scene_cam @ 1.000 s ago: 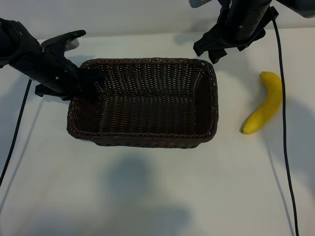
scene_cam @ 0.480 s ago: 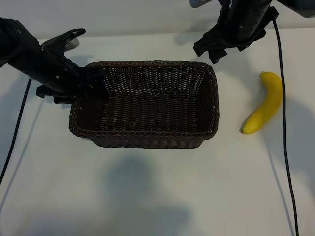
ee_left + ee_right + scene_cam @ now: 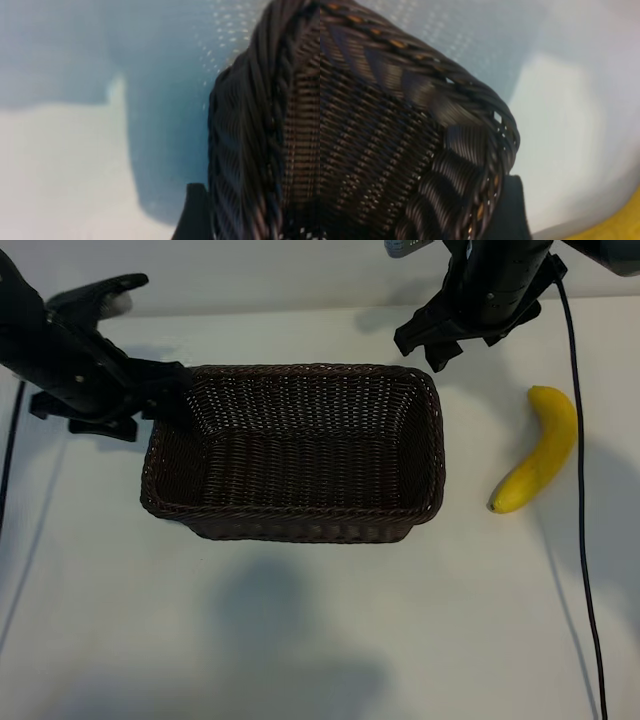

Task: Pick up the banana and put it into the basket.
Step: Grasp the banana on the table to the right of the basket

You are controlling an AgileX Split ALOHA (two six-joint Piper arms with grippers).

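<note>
So far: nothing of the task itself looks done, judging by where things lie.
Banana: the banana lies bare on the table, well apart from the basket's right end, curved, one tip toward the viewer; no gripper touches it.
Basket: the basket stands upright mid-table with nothing inside it.
Left gripper: the left gripper sits at the basket's left end near the far corner, fingers spread, holding nothing; whether a finger touches the rim cannot be told.
Right gripper: the right gripper hangs above the basket's far right corner, jaws apart and empty, nearer to the banana than the other arm.
Left to do: reach the fruit, grasp it, lift it, carry it over the rim, release — probably the right arm's job.
Surface: the table is plain white, smooth, carrying soft arm shadows.
Room: a black cable trails across the right side; beyond the tabletop little else shows.
</note>
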